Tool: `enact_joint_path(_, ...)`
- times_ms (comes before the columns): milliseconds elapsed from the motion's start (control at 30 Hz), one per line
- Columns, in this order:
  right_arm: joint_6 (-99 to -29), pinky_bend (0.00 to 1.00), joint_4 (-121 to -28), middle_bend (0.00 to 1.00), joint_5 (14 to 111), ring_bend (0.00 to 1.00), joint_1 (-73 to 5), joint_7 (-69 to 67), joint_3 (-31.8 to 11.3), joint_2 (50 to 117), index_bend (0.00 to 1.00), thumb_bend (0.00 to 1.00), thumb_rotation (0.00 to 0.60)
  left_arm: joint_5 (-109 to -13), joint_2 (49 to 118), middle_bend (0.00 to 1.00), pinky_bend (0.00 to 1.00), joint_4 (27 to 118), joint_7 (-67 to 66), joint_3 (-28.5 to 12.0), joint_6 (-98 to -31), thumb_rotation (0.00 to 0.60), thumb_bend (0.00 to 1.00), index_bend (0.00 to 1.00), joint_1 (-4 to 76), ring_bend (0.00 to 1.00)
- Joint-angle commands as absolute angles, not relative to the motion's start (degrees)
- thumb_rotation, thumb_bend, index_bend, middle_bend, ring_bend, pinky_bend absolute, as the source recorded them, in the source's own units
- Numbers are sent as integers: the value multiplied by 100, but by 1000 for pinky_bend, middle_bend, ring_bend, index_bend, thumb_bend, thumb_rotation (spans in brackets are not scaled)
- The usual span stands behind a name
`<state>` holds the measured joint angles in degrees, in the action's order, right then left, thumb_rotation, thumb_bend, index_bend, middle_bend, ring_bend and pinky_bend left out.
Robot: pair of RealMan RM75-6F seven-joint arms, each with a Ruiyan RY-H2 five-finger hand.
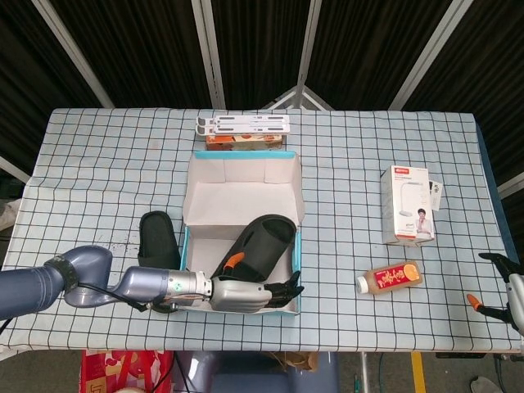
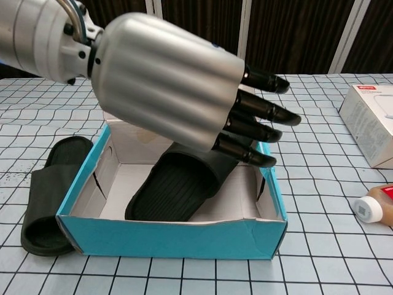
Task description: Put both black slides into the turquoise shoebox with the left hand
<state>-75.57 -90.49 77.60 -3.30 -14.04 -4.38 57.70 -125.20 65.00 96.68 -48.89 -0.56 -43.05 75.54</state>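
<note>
One black slide (image 1: 264, 242) (image 2: 178, 184) lies inside the turquoise shoebox (image 1: 241, 309) (image 2: 172, 236), its toe toward the box's far right corner. The other black slide (image 1: 157, 240) (image 2: 49, 196) rests on the table just left of the box. My left hand (image 1: 246, 292) (image 2: 178, 86) hovers over the box's front edge, fingers spread and holding nothing, lifted clear of the slide. My right hand (image 1: 501, 288) sits at the table's right edge in the head view; its fingers stand open, holding nothing.
A white stand (image 1: 244, 124) on a small carton lies behind the box. A white product box (image 1: 408, 205) (image 2: 374, 120) and a lying bottle (image 1: 390, 277) (image 2: 374, 209) are to the right. The shoebox's lid flap (image 1: 241, 168) stands open at the back.
</note>
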Motion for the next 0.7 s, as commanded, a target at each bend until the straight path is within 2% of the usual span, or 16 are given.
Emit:
enact_joint_path(33,-7544,271,-9058,253,7763,260,-337,-1386,-434,5773,259,234,600,-12406,6430,120,158,9702,-4832,-226,-4374,600,218,46,7513,49)
enact_joint_path(133,-7535,271,-9072,252,7767,260,-339,-1381,-428,5764,259,233,600,-12072,6520,207,158,9739,-4663,-365,-4959,600,218,76,7124,79)
enact_joint_path(200,-7535,271,-9070,252,7758,260,-338,-1391,-433,5763,259,234,600,-11740,6738,254,158,9811,-4380,-392,-5646,600,218,102,6670,103)
enact_joint_path(300,-7508,271,-9053,252,7741,260,-344,-1422,-434,5763,259,234,600,-11506,7086,279,158,9929,-4046,-332,-6767,600,218,126,5967,109)
enact_joint_path(400,-7486,271,-9050,252,7737,260,-355,-1425,-435,5764,259,233,600,-11277,7385,291,158,10115,-3643,-152,-7421,600,218,129,5425,109)
enact_joint_path(467,-7485,271,-9058,253,7755,260,-359,-1417,-428,5768,259,233,600,-10981,7566,299,158,10316,-3318,69,-7629,600,218,133,5058,109)
enact_joint_path(700,-7472,271,-9093,253,7755,260,-371,-1349,-420,5775,259,233,600,-10082,7795,296,158,10667,-3689,312,-7404,600,218,131,4401,109)
